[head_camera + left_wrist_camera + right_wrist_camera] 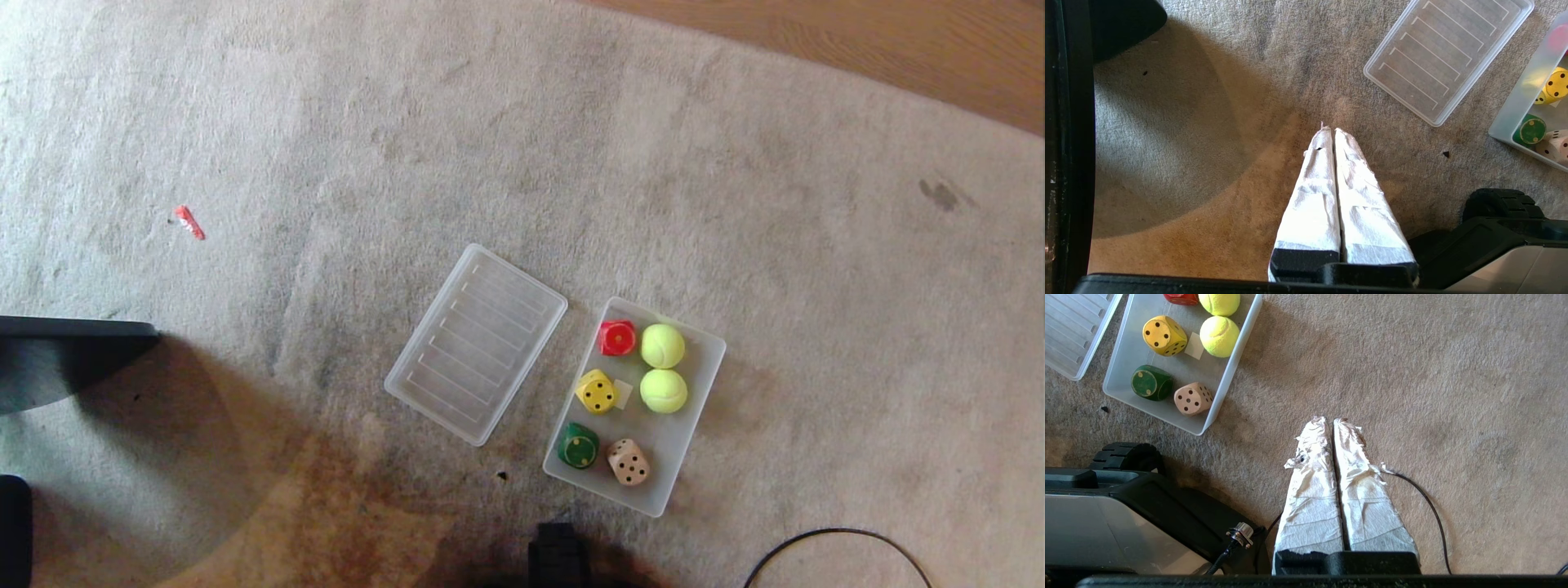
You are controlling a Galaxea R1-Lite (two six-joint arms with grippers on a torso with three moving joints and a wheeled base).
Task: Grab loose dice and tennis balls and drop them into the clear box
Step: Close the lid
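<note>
Head view: four dice and two balls are seen in the box, lid at nine o'clock. Left gripper and right gripper are closed, empty.

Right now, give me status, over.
Left gripper and right gripper shut, empty. Dice and tennis balls all inside clear box. Nothing obstructing.

Head looks down; both wrist views share the clear box.

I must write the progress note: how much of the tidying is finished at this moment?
It looks finished: four dice and two tennis balls lie in the clear box. Nothing is in hand; the left gripper and right gripper are shut and empty over the carpet. No loose pieces show; the lid lies beside the box.
</note>
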